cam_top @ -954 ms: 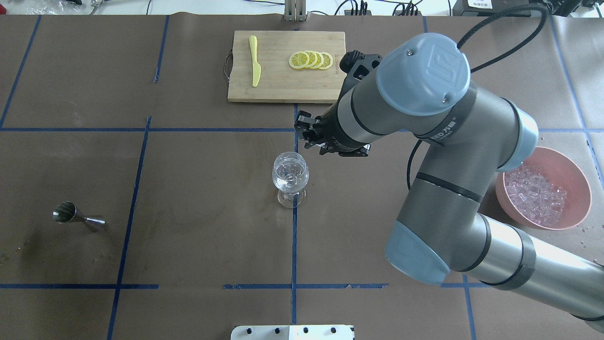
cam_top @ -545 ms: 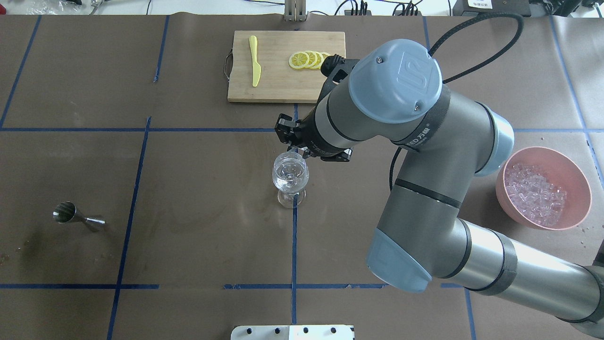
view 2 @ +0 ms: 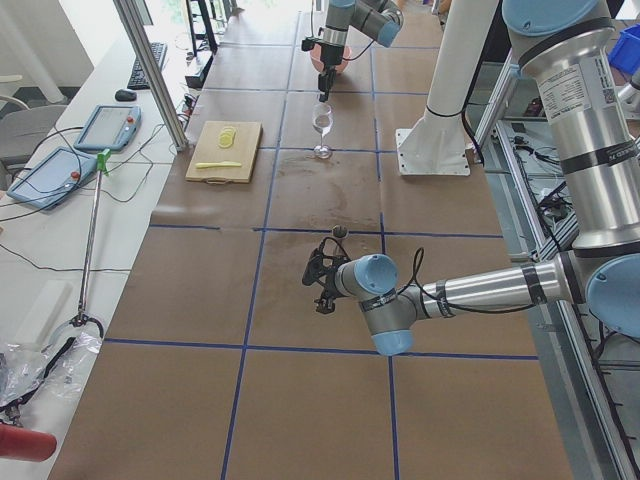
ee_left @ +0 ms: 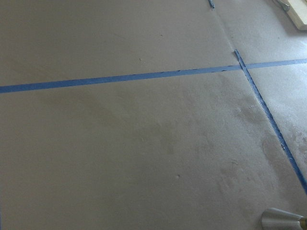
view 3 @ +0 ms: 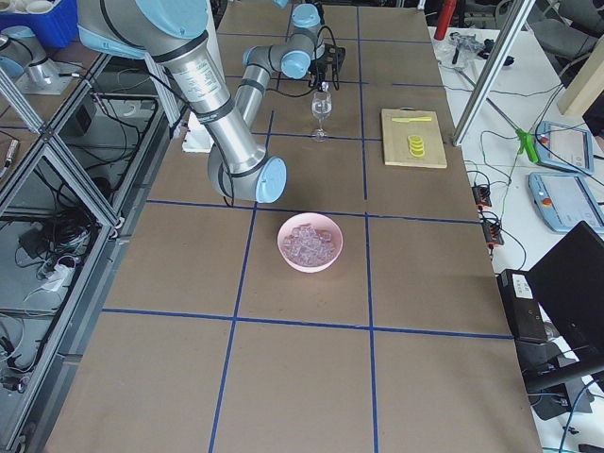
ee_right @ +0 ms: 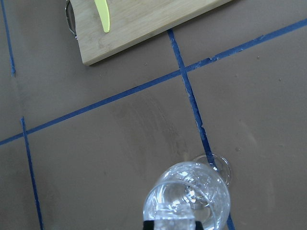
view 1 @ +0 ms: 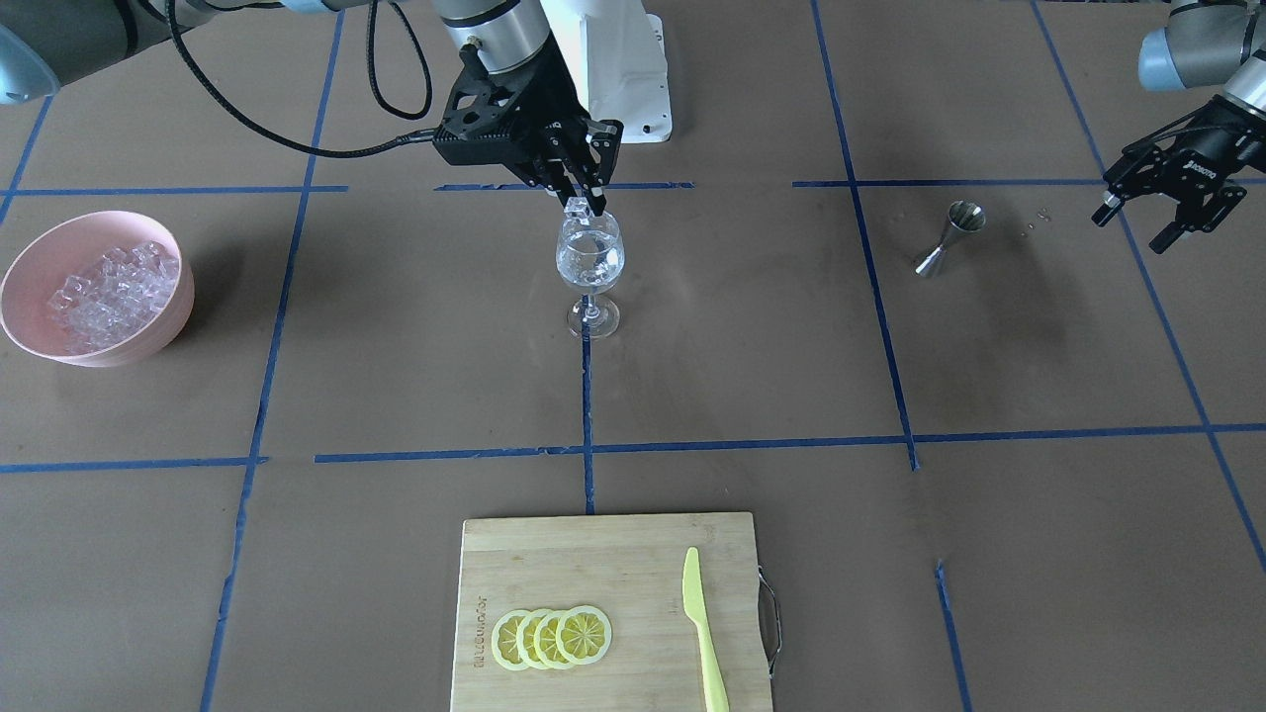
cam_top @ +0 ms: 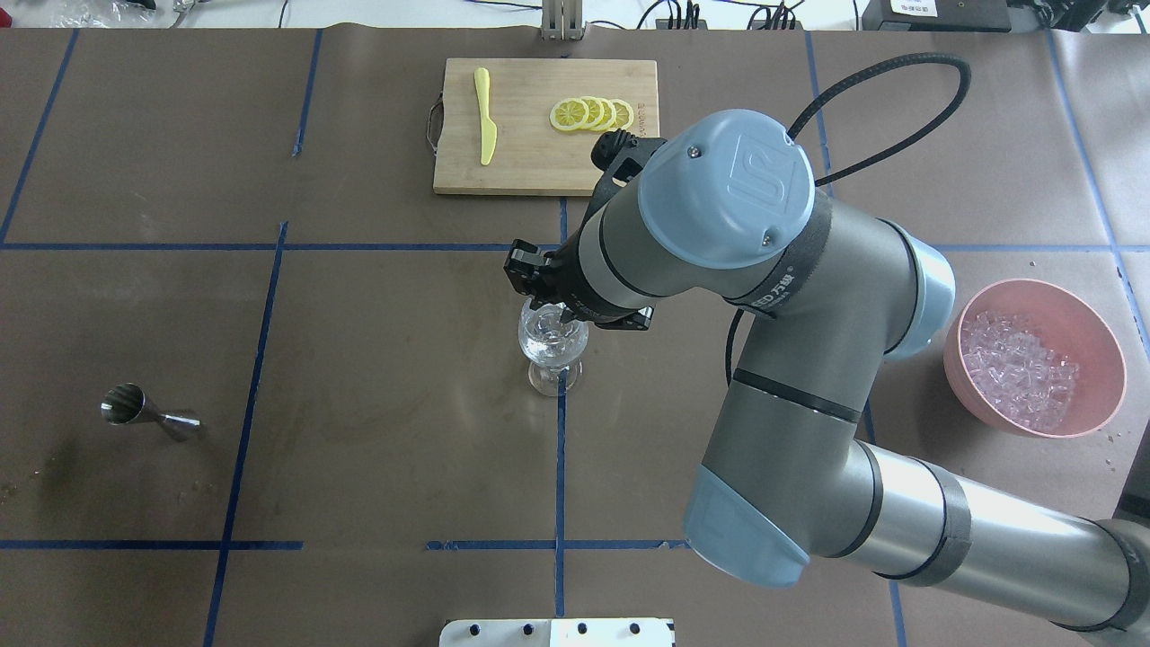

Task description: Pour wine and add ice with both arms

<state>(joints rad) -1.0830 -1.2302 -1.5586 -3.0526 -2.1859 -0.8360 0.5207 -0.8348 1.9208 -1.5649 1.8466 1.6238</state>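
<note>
- My right gripper [view 1: 582, 201] pinches one ice cube [view 1: 576, 208] just above the glass [view 1: 590, 259], which holds wine [view 1: 590, 269].
- My left gripper [view 1: 1165, 213] hangs open, empty, near the jigger [view 1: 951, 237].
- Released off-centre, the cube could hit the rim and bounce out.
- The right wrist view shows the cube over the mouth's edge; overhead, my arm [cam_top: 773, 270] hides it.

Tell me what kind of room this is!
Probably a robot lab, not a kitchen: the right arm holds an ice cube over a wine glass, blue tape lines grid the table, and control tablets sit alongside.
</note>
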